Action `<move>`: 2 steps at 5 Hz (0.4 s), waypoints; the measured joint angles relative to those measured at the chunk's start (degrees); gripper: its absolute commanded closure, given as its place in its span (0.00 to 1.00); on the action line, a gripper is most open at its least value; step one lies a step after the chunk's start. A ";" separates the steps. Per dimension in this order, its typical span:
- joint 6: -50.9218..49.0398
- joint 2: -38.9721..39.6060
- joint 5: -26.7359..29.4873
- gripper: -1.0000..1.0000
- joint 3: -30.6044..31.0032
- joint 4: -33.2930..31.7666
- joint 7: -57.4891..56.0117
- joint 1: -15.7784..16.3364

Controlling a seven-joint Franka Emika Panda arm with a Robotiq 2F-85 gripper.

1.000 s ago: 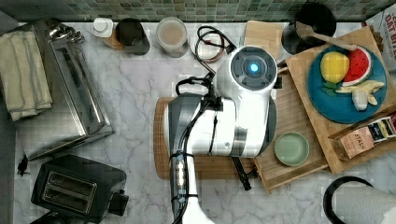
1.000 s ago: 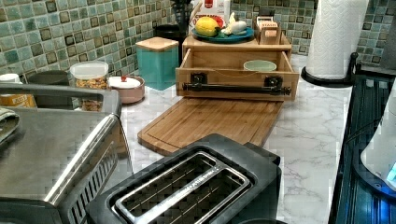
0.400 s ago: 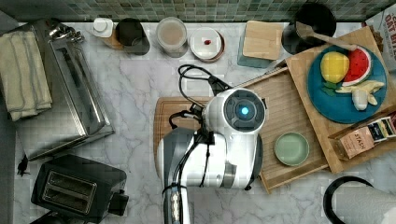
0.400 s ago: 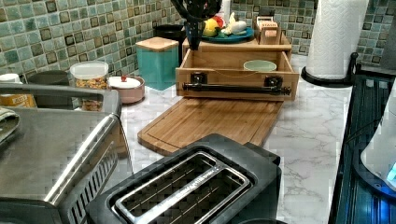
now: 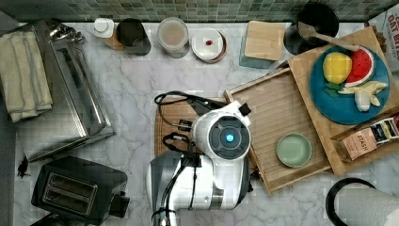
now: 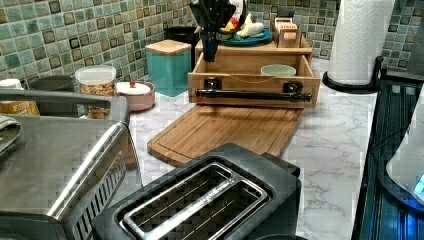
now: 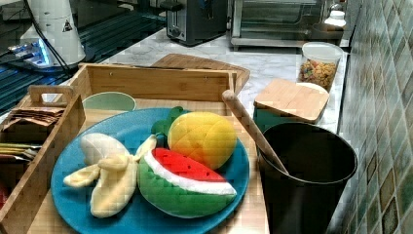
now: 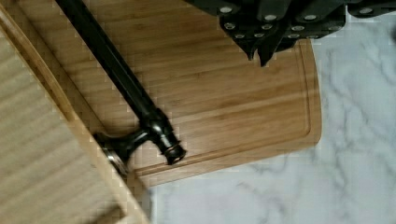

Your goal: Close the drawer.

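Observation:
The drawer (image 5: 277, 108) stands pulled out from under the wooden shelf, with a green bowl (image 5: 294, 150) on its ridged floor. Its front panel (image 6: 250, 82) carries a black bar handle (image 6: 250, 93). In the left view my gripper (image 6: 210, 54) hangs, fingers shut and empty, above the drawer's left front corner. In the wrist view the gripper (image 8: 259, 55) is over the cutting board (image 8: 224, 107), apart from the handle (image 8: 116, 79). In the top view my arm (image 5: 226, 141) covers much of the cutting board (image 5: 171, 127).
A black toaster (image 5: 77, 190) and a steel toaster oven (image 5: 61, 89) stand on the top view's left. A plate of toy fruit (image 5: 350, 80) sits on the shelf over the drawer. A paper towel roll (image 6: 360, 40) and a teal canister (image 6: 169, 67) flank the drawer.
My arm has moved down the top view, from over the drawer's front corner to over the cutting board. In the left view the gripper has come down into sight. The drawer has not moved.

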 measured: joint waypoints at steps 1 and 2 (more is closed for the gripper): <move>5.40 -0.24 -1.79 1.00 0.61 -2.24 -11.22 1.28; 9.51 -0.35 -5.03 1.00 0.93 -4.48 -17.65 1.78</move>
